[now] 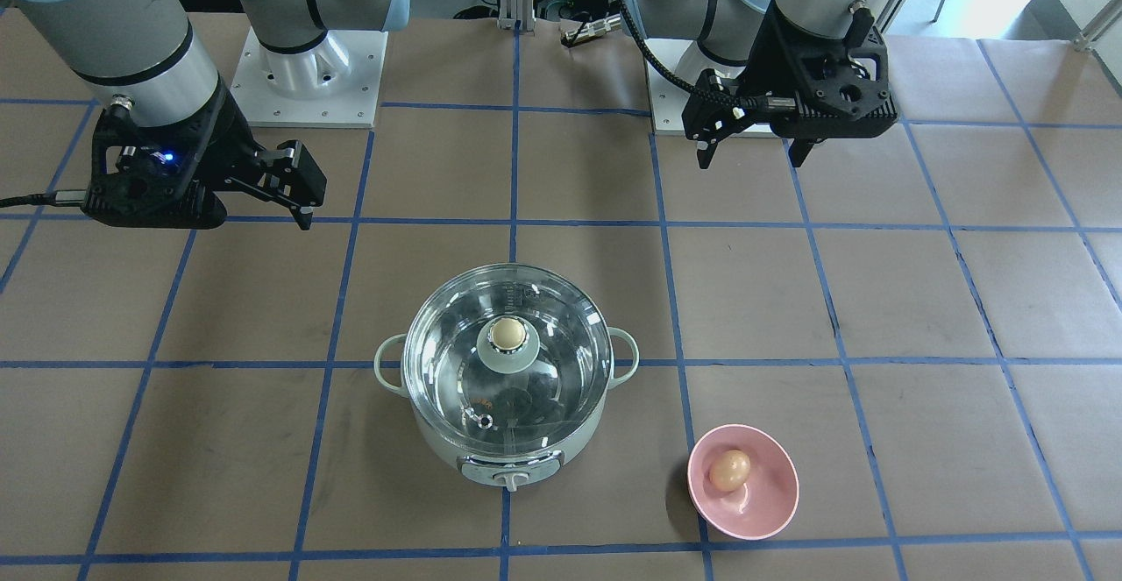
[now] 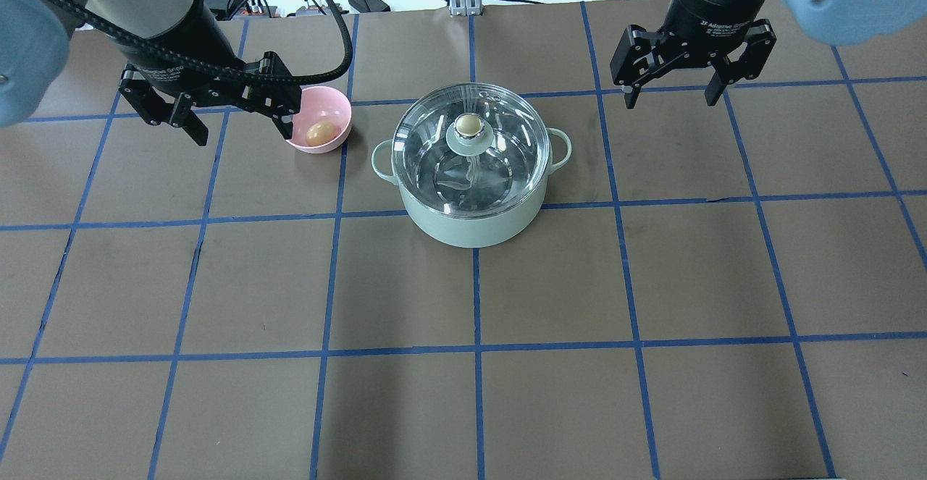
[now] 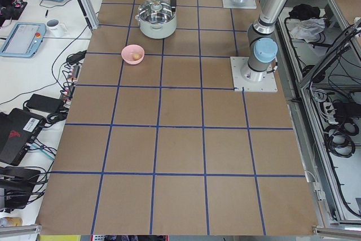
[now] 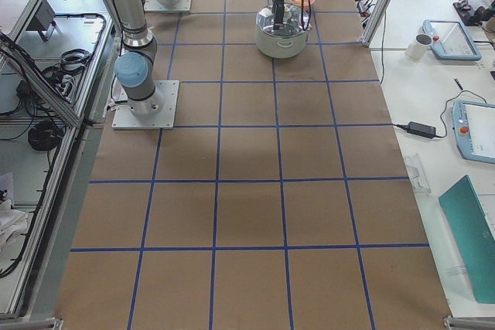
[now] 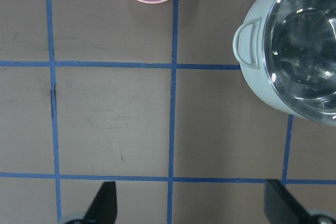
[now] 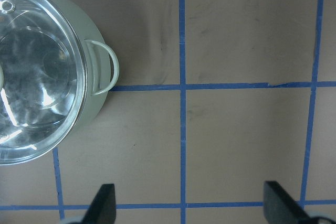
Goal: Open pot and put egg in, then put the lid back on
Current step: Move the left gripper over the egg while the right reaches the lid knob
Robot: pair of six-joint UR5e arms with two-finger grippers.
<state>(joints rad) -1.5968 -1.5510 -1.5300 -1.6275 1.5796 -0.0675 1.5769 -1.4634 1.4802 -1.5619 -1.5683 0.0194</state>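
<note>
While poised high pointing down, left gripper (image 2: 240, 132) apart, right gripper (image 2: 671, 100) apart, flanking pot (image 2: 471, 223).

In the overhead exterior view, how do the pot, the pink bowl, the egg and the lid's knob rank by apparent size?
1. pot
2. pink bowl
3. egg and lid's knob: nearly alike, so I do not rank them against each other.
</note>
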